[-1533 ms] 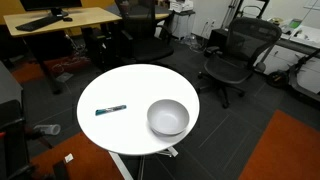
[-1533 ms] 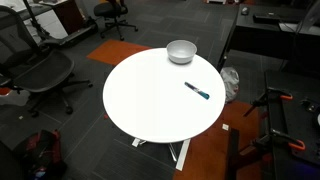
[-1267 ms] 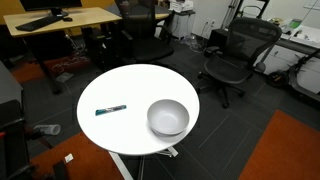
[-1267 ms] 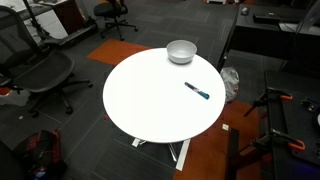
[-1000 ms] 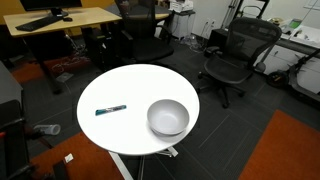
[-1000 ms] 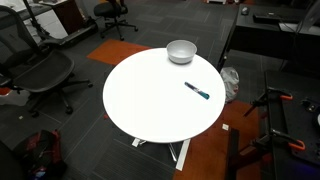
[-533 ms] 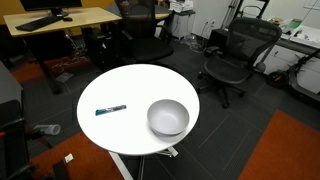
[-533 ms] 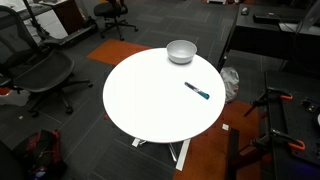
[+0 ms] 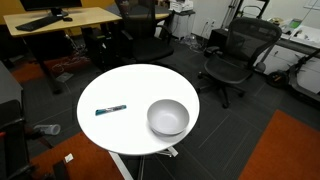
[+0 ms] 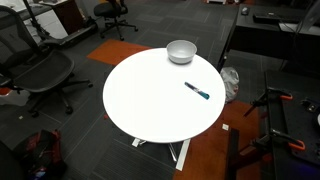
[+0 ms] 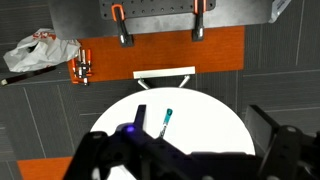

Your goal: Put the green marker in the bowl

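Observation:
The green marker (image 9: 110,110) lies flat on the round white table (image 9: 130,85), apart from the grey-white bowl (image 9: 168,117), which stands near the table's edge. Both show in both exterior views: marker (image 10: 197,91), bowl (image 10: 181,51), table (image 10: 150,95). The arm is not in either exterior view. In the wrist view my gripper (image 11: 205,125) is high above the table (image 11: 210,105), its dark fingers wide apart and empty. The marker (image 11: 165,121) lies just right of the left finger (image 11: 140,118). The bowl is out of the wrist view.
Black office chairs (image 9: 235,55) (image 10: 40,75) stand around the table. A wooden desk (image 9: 60,20) is at the back. An orange floor mat (image 11: 160,55) and a crumpled plastic bag (image 11: 40,50) lie on the floor beyond the table.

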### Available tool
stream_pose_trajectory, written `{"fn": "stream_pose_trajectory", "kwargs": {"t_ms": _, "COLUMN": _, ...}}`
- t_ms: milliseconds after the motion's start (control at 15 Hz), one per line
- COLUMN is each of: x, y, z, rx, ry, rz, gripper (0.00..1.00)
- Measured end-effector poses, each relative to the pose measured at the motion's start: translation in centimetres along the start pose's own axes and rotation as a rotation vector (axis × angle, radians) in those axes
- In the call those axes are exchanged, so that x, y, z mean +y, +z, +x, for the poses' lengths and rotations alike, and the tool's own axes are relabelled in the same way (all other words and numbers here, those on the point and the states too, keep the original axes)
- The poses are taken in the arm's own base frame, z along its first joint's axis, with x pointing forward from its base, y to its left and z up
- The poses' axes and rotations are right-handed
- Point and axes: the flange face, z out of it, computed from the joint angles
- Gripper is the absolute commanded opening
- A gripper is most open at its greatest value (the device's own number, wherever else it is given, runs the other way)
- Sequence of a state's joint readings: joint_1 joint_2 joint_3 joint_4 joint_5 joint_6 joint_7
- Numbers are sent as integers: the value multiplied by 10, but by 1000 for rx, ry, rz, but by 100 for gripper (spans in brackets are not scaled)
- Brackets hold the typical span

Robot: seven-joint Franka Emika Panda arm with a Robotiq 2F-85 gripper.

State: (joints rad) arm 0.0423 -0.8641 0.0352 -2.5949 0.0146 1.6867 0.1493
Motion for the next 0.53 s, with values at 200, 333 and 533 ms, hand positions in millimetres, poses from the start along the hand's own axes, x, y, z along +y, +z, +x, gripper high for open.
{"fn": "stream_pose_trajectory", "kwargs": {"t_ms": 200, "x": -11, "y": 16, "z": 8, "rx": 52, "ry": 71, "rz": -23, "gripper": 100}}
{"fn": "stream_pose_trajectory", "kwargs": {"t_ms": 333, "x": -18, "y": 29, "z": 14, "rx": 75, "ry": 103, "rz": -38, "gripper": 100}}
{"fn": "stream_pose_trajectory", "kwargs": {"t_ms": 533, "x": -28, "y": 49, "z": 22, "rx": 104, "ry": 134, "rz": -48, "gripper": 100}}
